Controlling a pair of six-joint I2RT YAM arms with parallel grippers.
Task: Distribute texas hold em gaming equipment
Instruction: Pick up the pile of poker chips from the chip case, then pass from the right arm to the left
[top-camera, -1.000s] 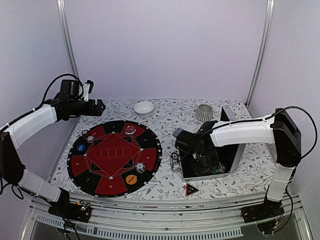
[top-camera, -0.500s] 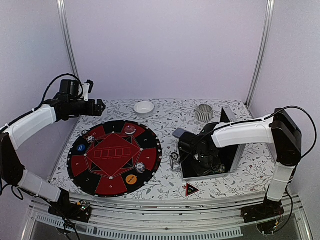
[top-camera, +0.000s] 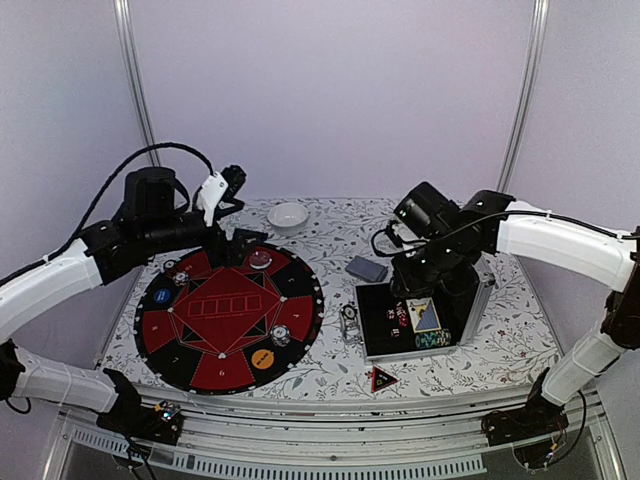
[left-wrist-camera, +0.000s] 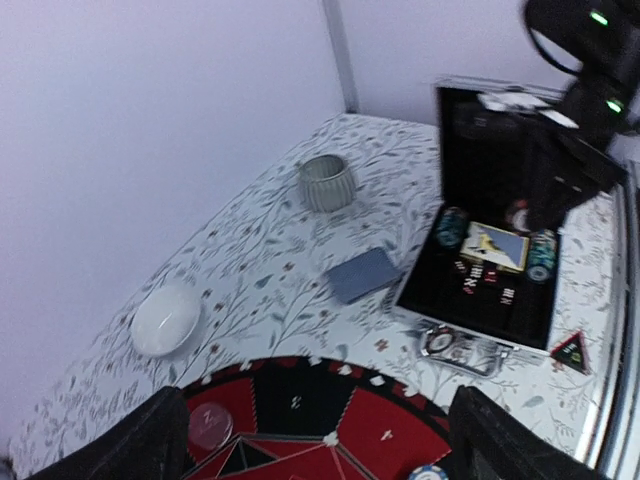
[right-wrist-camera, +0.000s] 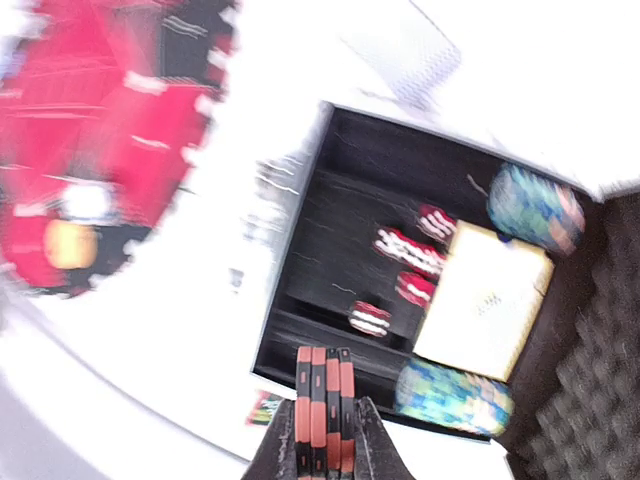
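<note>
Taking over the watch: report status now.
Left gripper open, over the board's far edge. Right gripper shut on chip stack, above the case. Way to the board looks clear.

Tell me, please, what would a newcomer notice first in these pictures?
The round red and black poker board lies on the left of the table. To its right an open black case shows teal chips and a pale box. Above it, the right gripper pinches a stack of red and black chips.
</note>
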